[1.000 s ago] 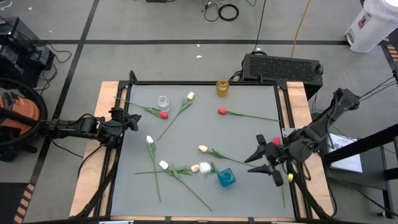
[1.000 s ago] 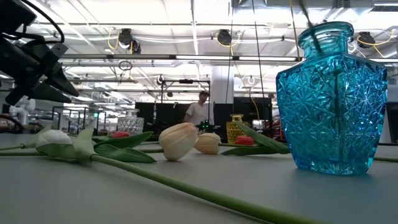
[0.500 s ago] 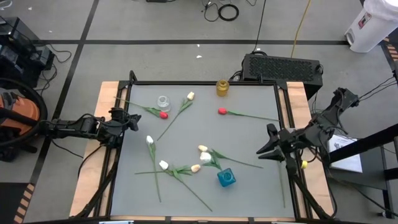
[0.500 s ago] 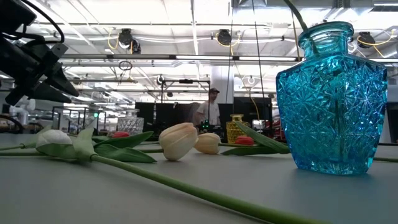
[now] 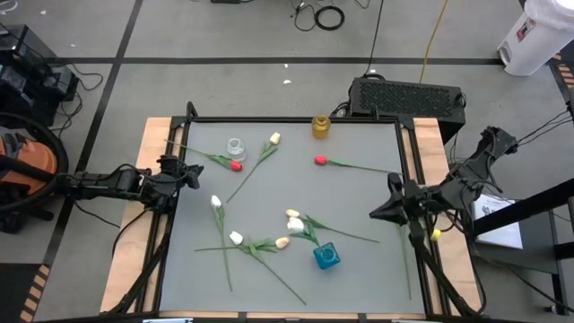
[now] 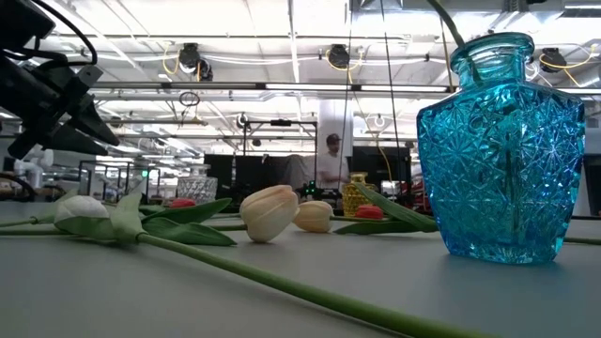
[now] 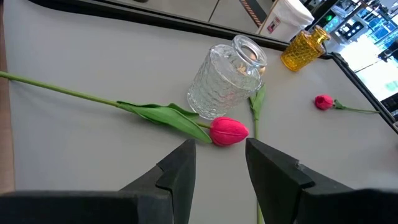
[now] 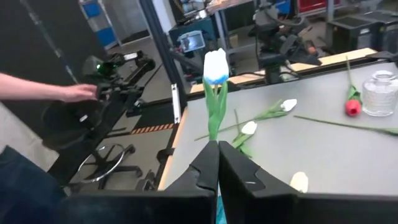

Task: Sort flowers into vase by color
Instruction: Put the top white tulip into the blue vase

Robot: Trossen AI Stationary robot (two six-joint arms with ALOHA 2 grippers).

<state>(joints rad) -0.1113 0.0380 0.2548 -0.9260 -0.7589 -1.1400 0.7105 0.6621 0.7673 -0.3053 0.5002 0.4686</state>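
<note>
Right tool [image 8: 217, 163] pinched shut, empty, near the tabletop's [image 5: 359, 193] right edge; left tool [image 7: 217, 165] partly open by a red tulip [image 7: 229, 131]; flowers [image 5: 296, 215] lie scattered around the blue vase [image 5: 326, 257]

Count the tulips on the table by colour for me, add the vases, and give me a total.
Red tulips: 3
White tulips: 3, one of them standing in the blue vase
Cream tulips: 3
Vases: 3, one clear, one yellow, one blue
Total: 12
</note>
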